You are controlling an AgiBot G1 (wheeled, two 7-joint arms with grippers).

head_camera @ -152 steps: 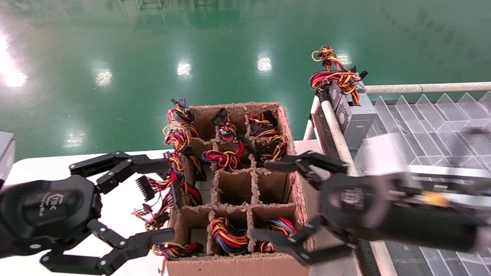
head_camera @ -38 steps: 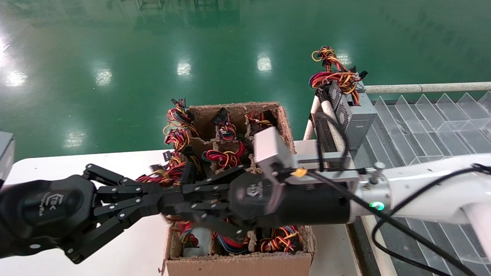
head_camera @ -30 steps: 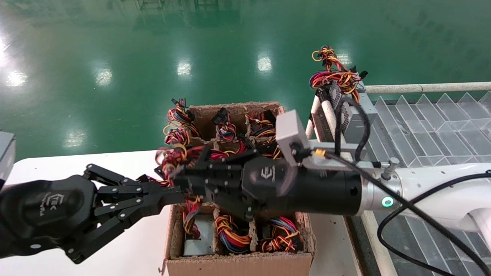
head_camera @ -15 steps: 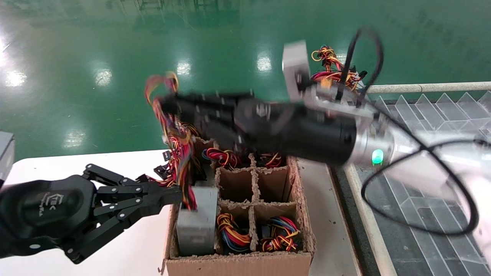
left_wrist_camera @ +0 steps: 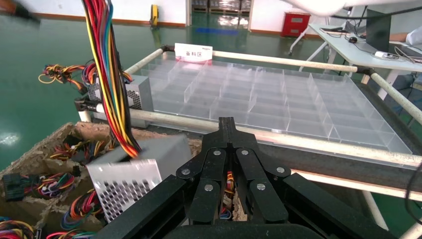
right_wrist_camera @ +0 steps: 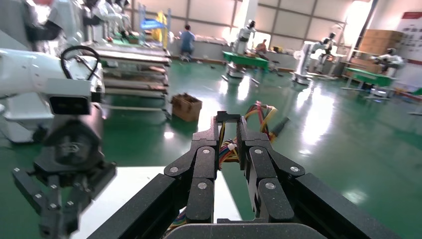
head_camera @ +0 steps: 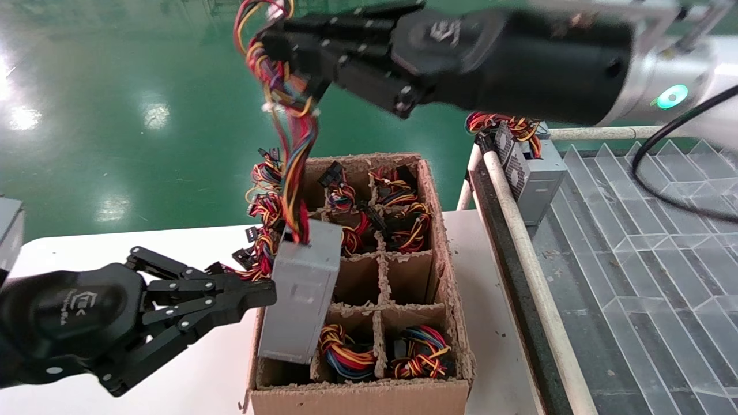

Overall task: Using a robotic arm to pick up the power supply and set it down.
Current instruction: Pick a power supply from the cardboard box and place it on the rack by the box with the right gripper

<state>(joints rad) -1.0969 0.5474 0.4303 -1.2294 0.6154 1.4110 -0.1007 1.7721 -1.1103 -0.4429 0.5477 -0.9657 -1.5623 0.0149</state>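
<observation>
My right gripper [head_camera: 275, 41] is high above the cardboard box [head_camera: 357, 399], shut on the red, yellow and black wire bundle [head_camera: 294, 150] of the power supply [head_camera: 300, 291]. The grey metal box hangs tilted from those wires, its lower end still inside the box's front-left compartment. In the right wrist view the wires [right_wrist_camera: 226, 147] sit pinched between the right gripper [right_wrist_camera: 228, 119] fingers. My left gripper [head_camera: 266, 295] is shut and empty at the box's left side, close to the power supply. The left wrist view shows the left gripper [left_wrist_camera: 227, 122] beside the power supply's perforated face [left_wrist_camera: 127, 186].
Other compartments hold more wire bundles [head_camera: 346, 351]. A second grey supply with a wire tangle [head_camera: 533, 173] stands at the corner of a clear divided tray [head_camera: 634, 230] behind a white rail [head_camera: 519, 242]. The white table [head_camera: 202, 369] lies left of the box.
My right gripper has risen with the wire bundle, pulling the power supply further up out of the front-left compartment. The left gripper has stayed still.
</observation>
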